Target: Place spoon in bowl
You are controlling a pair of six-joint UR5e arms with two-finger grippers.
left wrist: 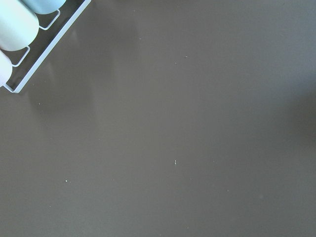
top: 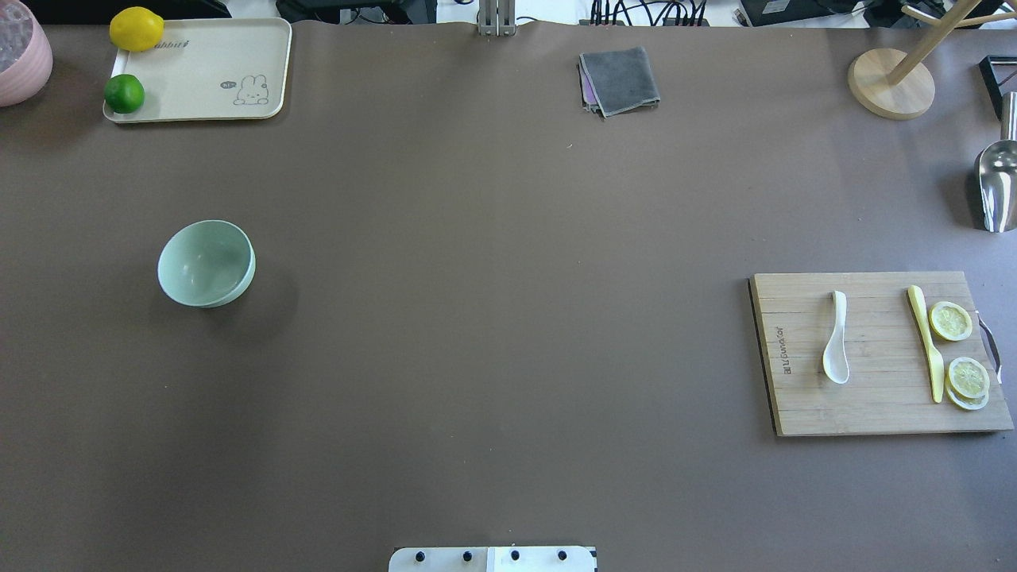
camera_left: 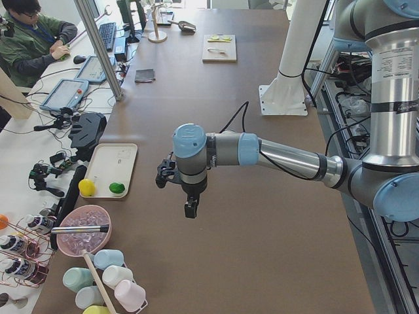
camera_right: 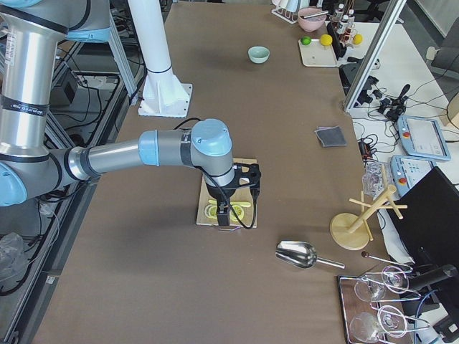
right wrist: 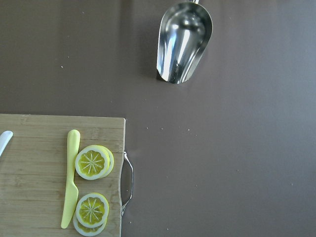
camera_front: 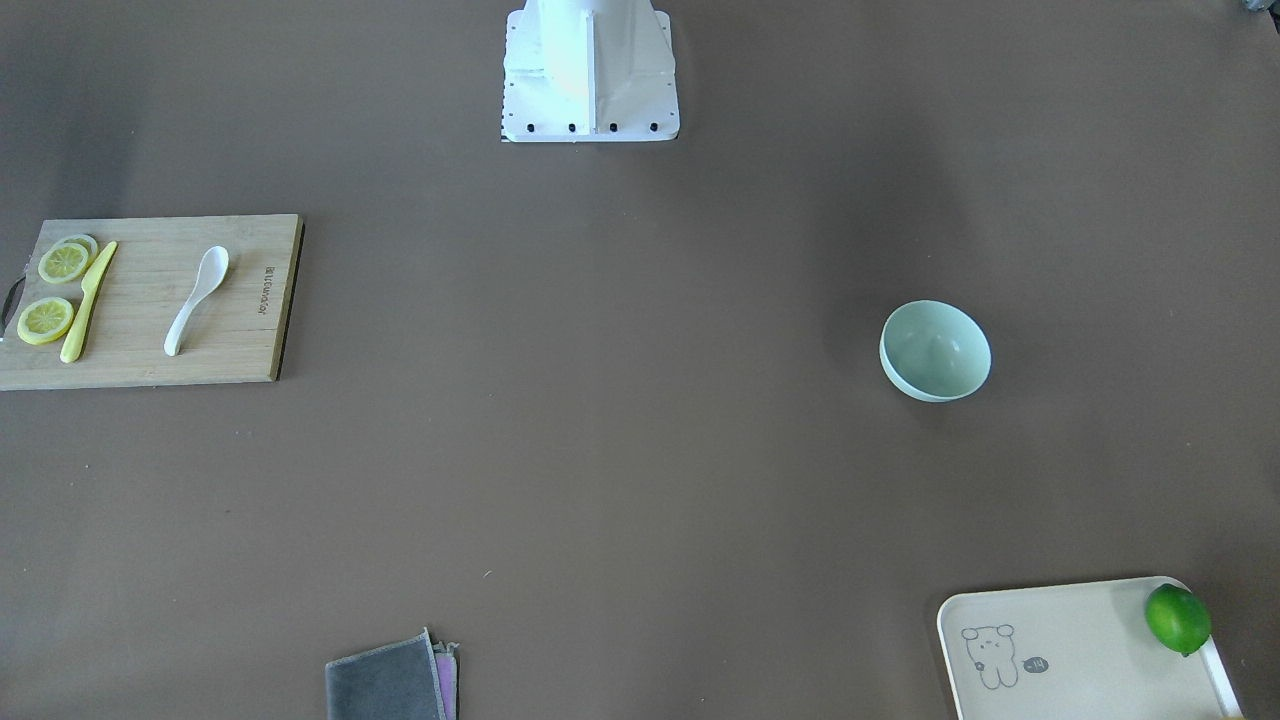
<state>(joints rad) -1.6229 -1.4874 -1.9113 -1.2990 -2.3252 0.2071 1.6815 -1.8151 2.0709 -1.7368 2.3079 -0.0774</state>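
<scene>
the worktop [top: 508, 318] is dull brown, the bowl [top: 206, 263] pale mint green, the spoon [top: 837, 338] glossy white, the knife [top: 926, 342] and lemon slices [top: 950, 321] yellow, the board [top: 874, 397] light wood with plank lines, the tray [top: 199, 79] cream with a grey line-drawn animal, the lime [top: 125, 94] green, the cloth [top: 620, 79] grey.

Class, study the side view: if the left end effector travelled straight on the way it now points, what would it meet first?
The left end effector points straight down. It would probably meet the bare table first. Nothing shows between them, though depth is hard to judge.
</scene>
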